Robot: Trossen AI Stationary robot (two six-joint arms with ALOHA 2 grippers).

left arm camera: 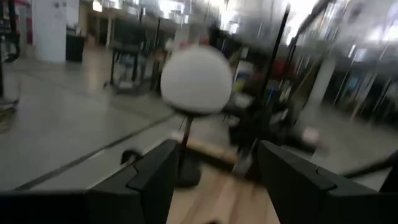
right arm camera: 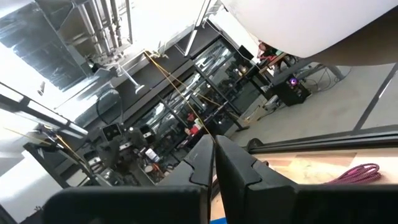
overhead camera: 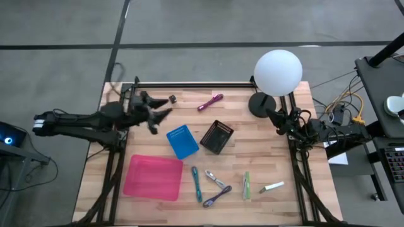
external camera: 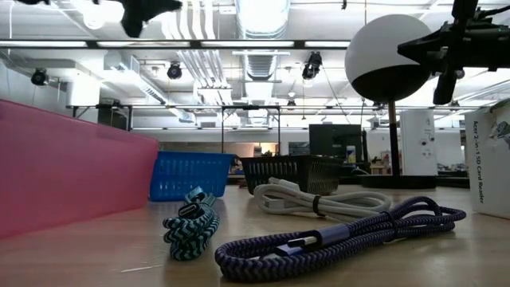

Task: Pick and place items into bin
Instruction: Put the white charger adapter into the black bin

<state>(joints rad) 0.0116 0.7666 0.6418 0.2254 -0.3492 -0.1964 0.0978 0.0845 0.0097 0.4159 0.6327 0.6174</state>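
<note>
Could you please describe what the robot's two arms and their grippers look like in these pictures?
Both arms are dark, near black, built of slim jointed segments. The left arm has a white band near its base end. Each ends in a two-finger gripper: the left gripper has broad, angular dark fingers, and the right gripper has tapered ones. Cables trail behind the right arm.

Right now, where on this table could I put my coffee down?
Bare wood lies between the pink tray and the table's left edge, and behind the black basket beside the purple cable. The front is crowded with coiled cables near the teal one.
</note>
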